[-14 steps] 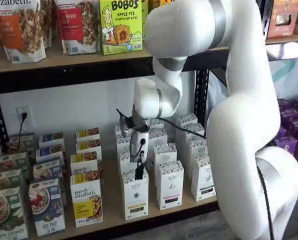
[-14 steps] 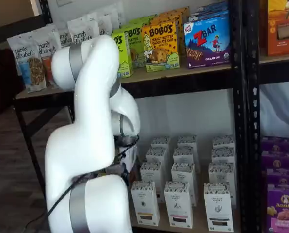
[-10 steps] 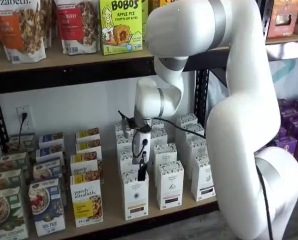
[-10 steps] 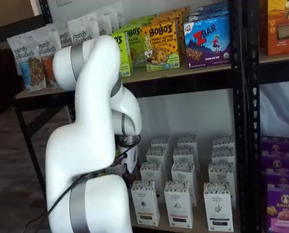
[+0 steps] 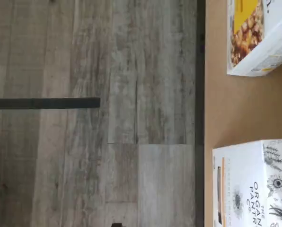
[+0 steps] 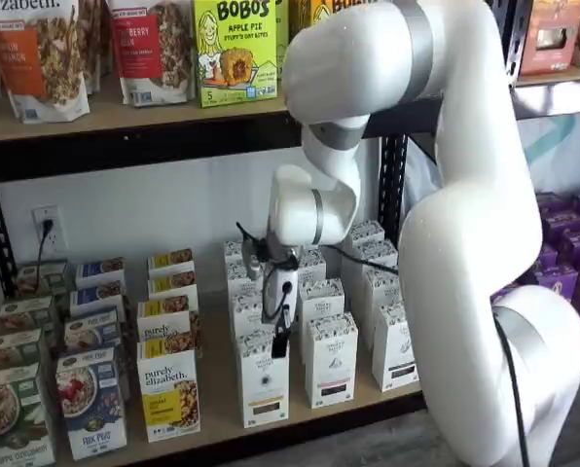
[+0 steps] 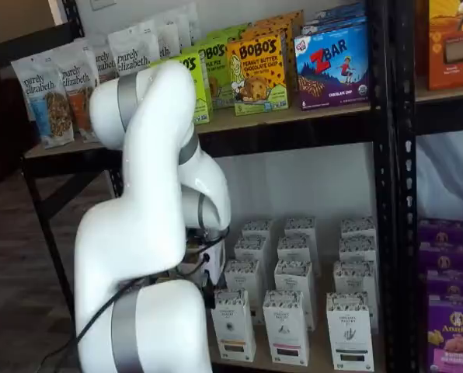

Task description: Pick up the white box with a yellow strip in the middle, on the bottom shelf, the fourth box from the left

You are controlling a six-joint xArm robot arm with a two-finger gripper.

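The white box [image 6: 264, 381] stands at the front of the bottom shelf [image 6: 217, 394], with a speckled top and a yellow-orange strip low on its front. It also shows in a shelf view [image 7: 233, 325] and in the wrist view [image 5: 252, 184], near the board's front edge. My gripper [image 6: 280, 341] hangs just in front of the box's top, near its right side. Only a dark finger tip shows under the white body and cable, so I cannot tell whether it is open or shut. The arm hides the gripper in the other shelf view.
Like white cartons with dark strips [image 6: 331, 360] stand right of and behind the box. A purely elizabeth box [image 6: 168, 389] stands to its left and shows in the wrist view [image 5: 259, 33]. An upper shelf [image 6: 125, 122] holds granola bags and Bobo's boxes.
The gripper and forearm have shifted a little to the right and slightly down in front of the front white box. The boxes have not moved.
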